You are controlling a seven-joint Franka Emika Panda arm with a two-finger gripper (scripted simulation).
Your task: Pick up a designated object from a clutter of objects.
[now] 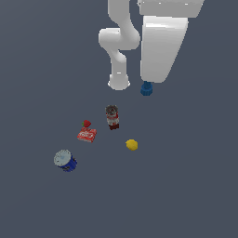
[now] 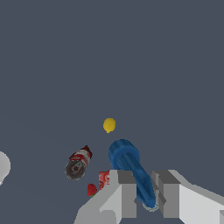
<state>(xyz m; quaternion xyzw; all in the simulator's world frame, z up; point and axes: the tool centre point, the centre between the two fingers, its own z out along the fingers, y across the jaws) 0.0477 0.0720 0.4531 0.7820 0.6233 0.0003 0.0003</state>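
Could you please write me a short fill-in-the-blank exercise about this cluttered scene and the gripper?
1. The gripper has its fingers on either side of the small ____ piece.
2. The strawberry lies right beside the flat ____ box.
3. The dark-blue can has a silver-grey round ____.
4. The ball-like fruit is ____ in colour.

Missing words: blue; red; top; yellow

- Both renders are evenly and softly lit, on the dim side, over a flat slate-grey ground.
- No cast shadows are visible under the objects.
- The white arm (image 1: 160,42) is the brightest area, shaded gently, without glare.
- Edges look coarse and slightly soft; small textures are unreadable.
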